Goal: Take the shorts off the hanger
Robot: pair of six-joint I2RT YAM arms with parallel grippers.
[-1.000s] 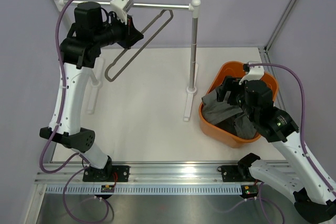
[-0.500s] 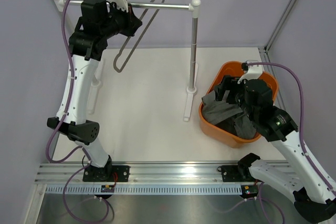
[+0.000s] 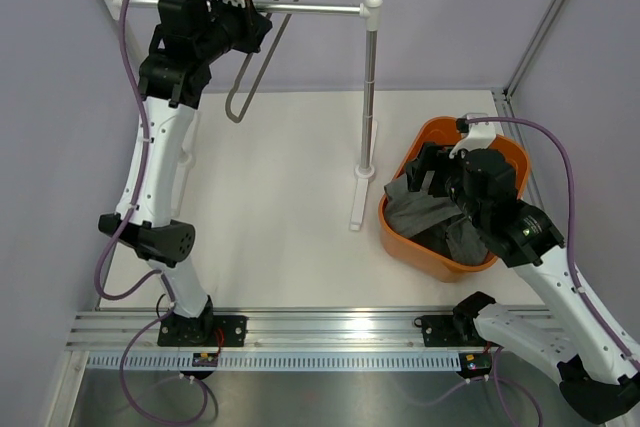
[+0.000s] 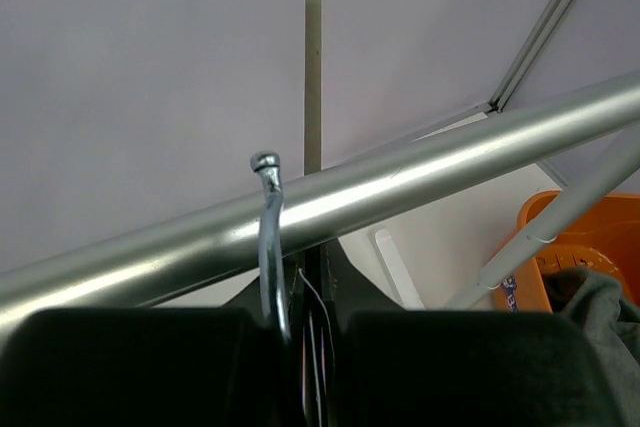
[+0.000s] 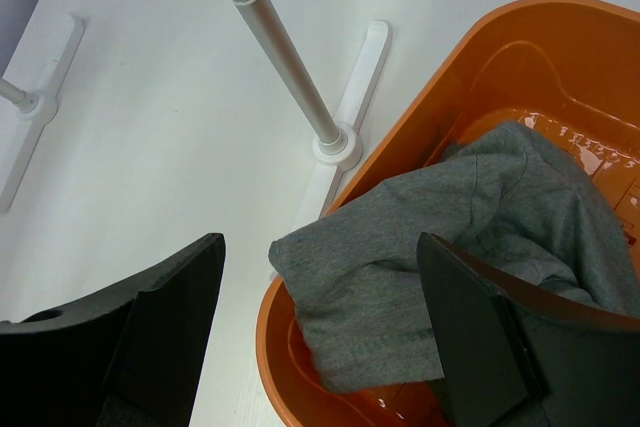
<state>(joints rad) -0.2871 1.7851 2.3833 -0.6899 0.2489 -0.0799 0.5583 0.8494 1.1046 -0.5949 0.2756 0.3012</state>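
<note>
The bare grey wire hanger hangs slanted at the silver rail, with its upper bend above the rail. My left gripper is shut on the hanger just under the rail. In the left wrist view the hanger's wire rises from between the closed fingers of the left gripper, and its tip stands in front of the rail. The grey shorts lie in the orange basin. My right gripper hovers open over the shorts, touching nothing.
The rail's right post stands on a white foot just left of the basin. The basin's rim fills the right of the right wrist view. Tent walls close in behind and on both sides.
My left arm has lifted the hanger up to the rail and swung it steeper, its upper bend now above the rail. The right arm and the shorts have not moved.
</note>
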